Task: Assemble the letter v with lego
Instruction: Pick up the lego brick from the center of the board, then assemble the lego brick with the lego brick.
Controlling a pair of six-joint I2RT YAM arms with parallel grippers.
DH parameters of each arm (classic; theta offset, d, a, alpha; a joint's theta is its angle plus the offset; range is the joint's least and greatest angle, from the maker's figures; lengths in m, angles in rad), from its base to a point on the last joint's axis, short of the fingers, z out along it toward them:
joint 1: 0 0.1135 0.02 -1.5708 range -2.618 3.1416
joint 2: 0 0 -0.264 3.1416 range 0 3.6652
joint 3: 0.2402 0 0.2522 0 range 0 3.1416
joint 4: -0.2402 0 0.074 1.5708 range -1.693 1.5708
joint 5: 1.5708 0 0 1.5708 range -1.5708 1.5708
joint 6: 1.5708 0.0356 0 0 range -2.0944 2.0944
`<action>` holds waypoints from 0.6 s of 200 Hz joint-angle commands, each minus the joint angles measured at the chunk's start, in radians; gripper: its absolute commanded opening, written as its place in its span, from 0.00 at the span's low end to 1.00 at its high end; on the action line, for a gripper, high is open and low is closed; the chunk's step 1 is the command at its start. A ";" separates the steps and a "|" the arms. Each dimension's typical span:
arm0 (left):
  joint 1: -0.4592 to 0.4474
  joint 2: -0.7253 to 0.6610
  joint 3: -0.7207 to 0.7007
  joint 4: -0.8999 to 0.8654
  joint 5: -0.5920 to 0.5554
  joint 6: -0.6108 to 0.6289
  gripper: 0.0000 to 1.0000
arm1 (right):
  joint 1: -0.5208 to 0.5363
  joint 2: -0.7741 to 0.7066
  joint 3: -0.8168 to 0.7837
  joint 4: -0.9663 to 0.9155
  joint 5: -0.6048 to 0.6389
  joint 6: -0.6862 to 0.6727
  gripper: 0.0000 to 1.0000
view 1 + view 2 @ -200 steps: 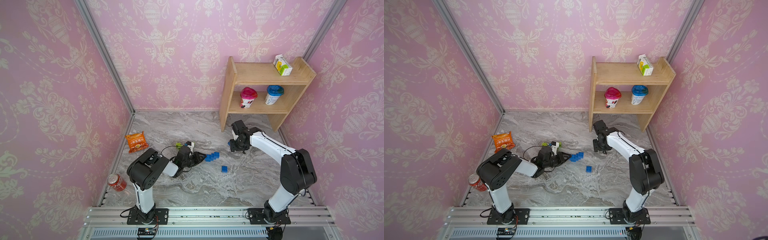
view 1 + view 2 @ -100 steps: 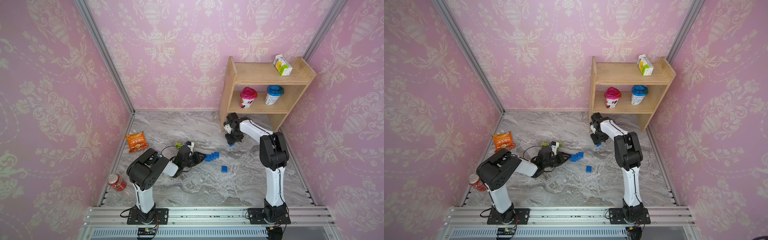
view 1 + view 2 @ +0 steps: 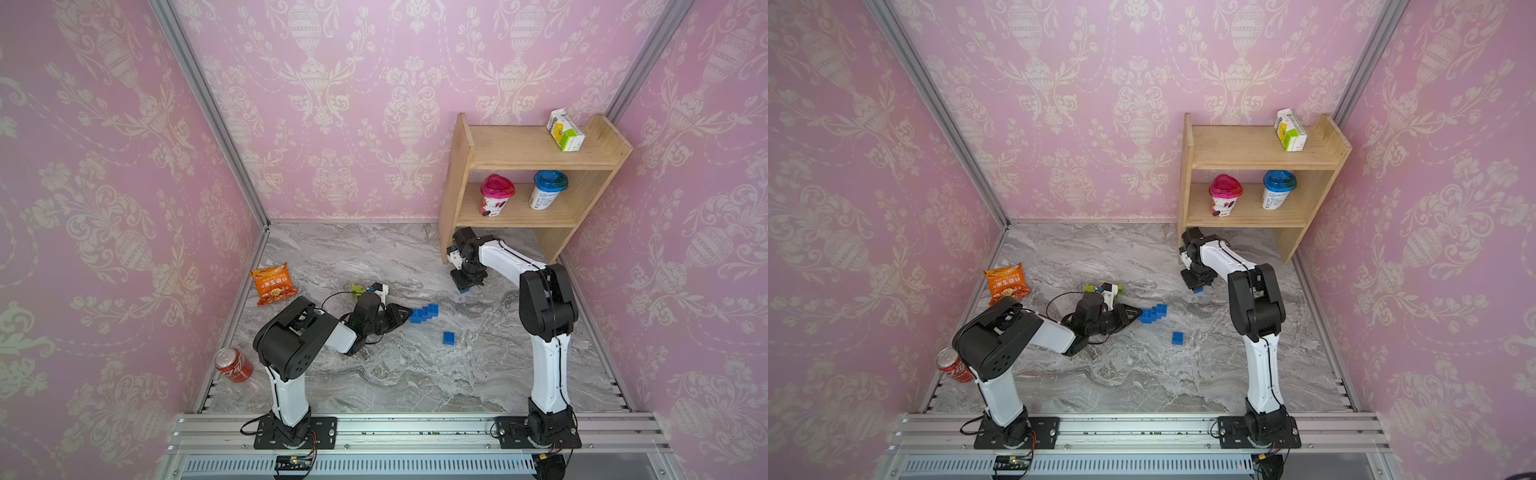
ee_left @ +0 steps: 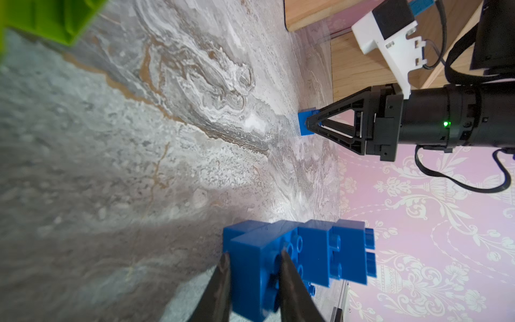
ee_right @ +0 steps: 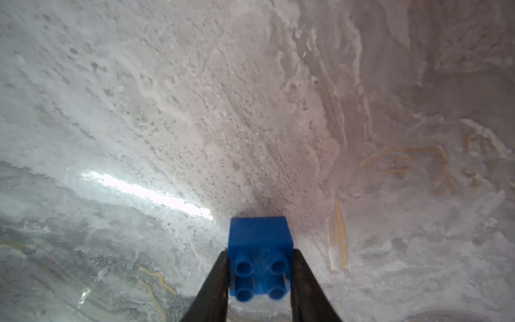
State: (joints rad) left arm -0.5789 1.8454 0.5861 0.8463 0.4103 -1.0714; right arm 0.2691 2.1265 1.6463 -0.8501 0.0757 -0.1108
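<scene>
A stepped brick row (image 3: 424, 312) is set on the surface (image 3: 415, 374); a loose brick (image 3: 448, 337) is placed at its five o'clock, the snack bag (image 3: 272, 283) at nine, the shelf (image 3: 511, 145) at one.

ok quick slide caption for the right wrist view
Right hand pinching a small blue lego brick, studs toward the camera, on the marble tabletop.

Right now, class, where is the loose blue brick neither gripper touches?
In both top views the loose blue brick lies on the marble floor, nearer the front rail and right of the blue stack held by the left gripper.
</scene>
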 commanded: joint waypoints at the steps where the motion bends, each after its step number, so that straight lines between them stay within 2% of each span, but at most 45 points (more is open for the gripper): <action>1: 0.003 0.024 -0.026 -0.047 -0.042 -0.004 0.18 | 0.014 -0.140 -0.095 -0.025 0.001 0.118 0.20; 34: 0.004 0.061 -0.033 0.019 -0.046 -0.031 0.18 | 0.117 -0.408 -0.338 0.021 -0.008 0.368 0.11; 62: 0.008 0.096 -0.051 0.106 -0.064 -0.068 0.18 | 0.253 -0.552 -0.454 0.009 0.047 0.621 0.00; 85: 0.009 0.103 -0.060 0.126 -0.077 -0.075 0.19 | 0.347 -0.610 -0.539 0.024 0.048 0.805 0.00; 120: 0.009 0.082 -0.056 0.097 -0.082 -0.061 0.19 | 0.435 -0.639 -0.573 0.046 0.068 0.935 0.00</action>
State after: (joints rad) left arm -0.5781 1.9114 0.5507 1.0283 0.3817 -1.1423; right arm 0.6746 1.5143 1.0920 -0.8169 0.1062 0.6373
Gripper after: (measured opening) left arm 0.274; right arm 0.335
